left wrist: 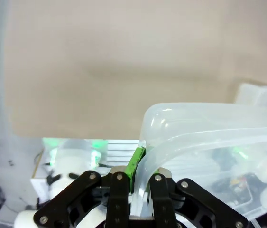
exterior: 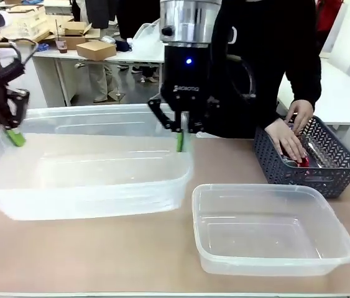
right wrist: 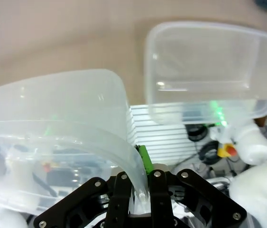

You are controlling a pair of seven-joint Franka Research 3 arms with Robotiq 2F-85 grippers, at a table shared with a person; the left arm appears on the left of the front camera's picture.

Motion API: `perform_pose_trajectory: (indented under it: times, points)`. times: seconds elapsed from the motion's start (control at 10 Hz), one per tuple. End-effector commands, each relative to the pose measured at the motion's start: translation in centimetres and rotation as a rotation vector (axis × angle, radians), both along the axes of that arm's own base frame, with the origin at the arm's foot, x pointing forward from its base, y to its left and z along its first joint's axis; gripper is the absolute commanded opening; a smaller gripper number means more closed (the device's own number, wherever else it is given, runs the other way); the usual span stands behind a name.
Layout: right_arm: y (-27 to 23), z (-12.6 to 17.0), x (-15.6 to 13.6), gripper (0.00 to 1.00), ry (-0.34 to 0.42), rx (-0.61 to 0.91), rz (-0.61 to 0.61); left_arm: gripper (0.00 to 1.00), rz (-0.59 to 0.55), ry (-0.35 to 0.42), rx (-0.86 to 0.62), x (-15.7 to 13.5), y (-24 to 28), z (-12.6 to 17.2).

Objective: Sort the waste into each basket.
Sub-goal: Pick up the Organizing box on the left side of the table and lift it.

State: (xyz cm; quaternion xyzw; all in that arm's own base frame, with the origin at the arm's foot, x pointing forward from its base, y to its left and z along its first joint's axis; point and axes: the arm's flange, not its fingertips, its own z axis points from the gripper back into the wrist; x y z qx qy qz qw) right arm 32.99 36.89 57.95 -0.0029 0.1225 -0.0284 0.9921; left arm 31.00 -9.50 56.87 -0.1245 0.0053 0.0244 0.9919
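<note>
Your front camera sits on the robot's side, facing across the tan tabletop [exterior: 131,248] toward the person [exterior: 274,56]. Your wrist cameras look along the left gripper [left wrist: 138,178] and right gripper [right wrist: 139,178], each very near the large clear plastic rectangular tub [exterior: 81,198] [left wrist: 209,123] [right wrist: 52,95] that all three views share; the smaller clear plastic tub [exterior: 268,264] [right wrist: 199,61] shows in front and right wrist.

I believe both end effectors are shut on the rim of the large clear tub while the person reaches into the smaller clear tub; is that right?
Not quite. The front view shows the person's hand in the dark grey lattice basket, not the smaller clear tub. The left end effector and right end effector are indeed shut on the rim of the large clear tub.
</note>
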Motion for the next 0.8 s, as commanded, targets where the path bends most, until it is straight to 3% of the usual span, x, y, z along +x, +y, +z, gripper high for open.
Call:
perform_pose_trajectory:
  times: [0.0,0.2,0.4,0.7]
  points:
    - [-5.1,1.2,-1.0,0.05,0.021,-0.003,-0.031,0.06,-0.007,0.04,-0.122,3.8,-5.7,0.6]
    - [-9.7,0.6,-1.7,0.05,0.018,0.007,-0.063,0.06,-0.065,0.087,-0.159,6.9,-11.0,0.5]
    - [-14.2,-1.7,-1.4,0.05,0.018,0.094,-0.077,0.06,-0.094,0.039,-0.15,8.8,-15.2,1.1]
    - [-18.8,-6.7,0.6,0.05,-0.073,0.15,-0.143,0.06,-0.045,0.035,-0.107,8.9,-15.7,1.7]
